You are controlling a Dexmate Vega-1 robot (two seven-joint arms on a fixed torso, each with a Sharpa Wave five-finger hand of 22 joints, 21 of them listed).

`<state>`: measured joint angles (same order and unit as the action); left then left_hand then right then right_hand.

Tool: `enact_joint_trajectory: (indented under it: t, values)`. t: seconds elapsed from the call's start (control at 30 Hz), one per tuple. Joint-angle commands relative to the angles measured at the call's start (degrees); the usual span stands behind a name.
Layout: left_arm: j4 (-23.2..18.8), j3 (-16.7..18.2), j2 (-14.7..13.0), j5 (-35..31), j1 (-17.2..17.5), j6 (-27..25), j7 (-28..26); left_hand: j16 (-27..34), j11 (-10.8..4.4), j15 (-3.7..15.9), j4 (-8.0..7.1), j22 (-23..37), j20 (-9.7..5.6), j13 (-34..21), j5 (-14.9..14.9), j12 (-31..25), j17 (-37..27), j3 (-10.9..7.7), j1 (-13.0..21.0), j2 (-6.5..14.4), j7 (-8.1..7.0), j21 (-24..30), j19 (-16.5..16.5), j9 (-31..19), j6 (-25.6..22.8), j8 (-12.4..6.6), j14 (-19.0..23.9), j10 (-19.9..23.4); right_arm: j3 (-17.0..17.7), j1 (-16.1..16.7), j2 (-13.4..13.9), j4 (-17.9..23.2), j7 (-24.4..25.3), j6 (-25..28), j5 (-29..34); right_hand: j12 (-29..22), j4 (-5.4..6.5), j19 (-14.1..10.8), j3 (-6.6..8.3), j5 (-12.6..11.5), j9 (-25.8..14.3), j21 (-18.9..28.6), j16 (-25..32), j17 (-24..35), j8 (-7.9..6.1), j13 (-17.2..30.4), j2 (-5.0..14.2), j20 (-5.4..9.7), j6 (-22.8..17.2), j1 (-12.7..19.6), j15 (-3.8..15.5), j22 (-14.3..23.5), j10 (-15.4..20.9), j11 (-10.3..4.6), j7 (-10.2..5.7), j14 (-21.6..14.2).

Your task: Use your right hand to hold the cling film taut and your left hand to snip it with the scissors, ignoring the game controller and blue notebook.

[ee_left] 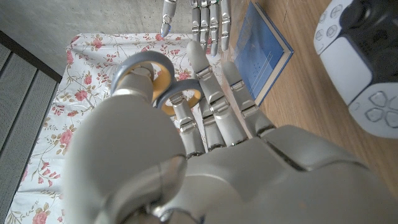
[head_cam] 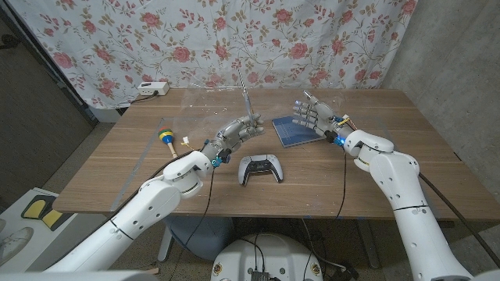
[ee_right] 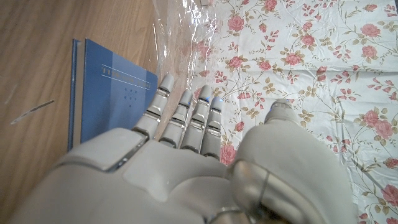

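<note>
Table: the wide wooden table (head_cam: 375,183) has bare room at its near and right edges; both arms work mid-table, far side.
Cling film: the clear cling film sheet (ee_right: 180,46) hangs in front of the right hand, above the blue notebook; its edges are hard to trace, so a snip could miss.
Notebook: the flat blue notebook (head_cam: 295,131) lies just under the right hand; a dropped hand would likely nudge it.
Controller: the white game controller (head_cam: 260,168) sits just beside the left forearm, at risk from a sweep.
Right hand: the right hand (head_cam: 314,115) is raised, fingers straight; whether it pinches the film, I cannot tell.
Left hand: the left hand (head_cam: 236,133) grips yellow-handled metal scissors (ee_left: 158,78), blades pointing up; slack film may fold instead of cutting.
</note>
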<state>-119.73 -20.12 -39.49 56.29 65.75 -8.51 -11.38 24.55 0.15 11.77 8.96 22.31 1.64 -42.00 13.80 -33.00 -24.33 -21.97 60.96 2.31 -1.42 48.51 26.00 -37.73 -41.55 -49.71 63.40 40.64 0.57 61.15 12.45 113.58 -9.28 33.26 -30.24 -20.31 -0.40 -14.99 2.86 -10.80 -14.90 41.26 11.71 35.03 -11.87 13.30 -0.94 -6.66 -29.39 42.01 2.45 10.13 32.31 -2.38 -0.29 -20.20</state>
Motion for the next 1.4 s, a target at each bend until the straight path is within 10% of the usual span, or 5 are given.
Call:
enact_joint_trajectory:
  t: [0.03,0.63,1.4]
  values:
    - [-6.8,5.8,-6.7,3.8,5.1,-2.4,-5.5,-0.2,-8.4,0.29,-0.05,0.0,0.42,-0.2,0.6,-0.6,-0.3,-0.2,2.6,2.8,0.41,0.6,0.4,-0.2,0.1,-0.58,1.0,10.4,1.0,-0.6,-0.8,-0.7,0.1,1.5,0.0,0.2,-0.4,-0.3,0.11,-0.4,0.1,-0.2,0.4,-0.1,-0.35,0.0,0.39,0.51,-0.3,0.4,0.94,0.1,0.6,0.22,-0.05,-0.1]
    - [-8.7,7.7,-9.6,1.1,9.0,-2.7,-10.9,-0.9,-8.07,-0.01,-0.61,-0.4,0.31,-0.6,1.2,-0.5,-1.1,0.11,0.8,2.7,0.64,1.8,-0.1,0.1,0.2,-2.38,1.9,11.1,2.4,0.0,-1.8,0.4,0.9,4.1,0.0,0.5,-0.72,-0.2,0.25,-0.4,0.2,-0.6,0.6,-0.5,-0.4,-0.1,0.72,0.43,-0.2,0.6,1.02,0.1,0.7,0.2,0.09,-0.1]
    - [-11.6,9.5,-15.0,-0.8,10.7,-7.1,-14.8,-2.8,-5.89,-1.38,-5.42,-2.8,0.99,1.3,-2.2,0.8,-0.8,6.54,-14.7,-3.9,2.58,3.6,0.6,4.9,-3.4,-2.99,4.0,12.9,2.9,-0.1,-2.9,0.9,1.1,5.8,1.0,0.9,-1.11,-0.1,0.39,-0.3,0.4,-1.2,0.8,-0.9,-0.48,-0.2,1.09,0.48,-0.3,0.7,1.16,0.1,0.8,0.12,0.07,0.1]
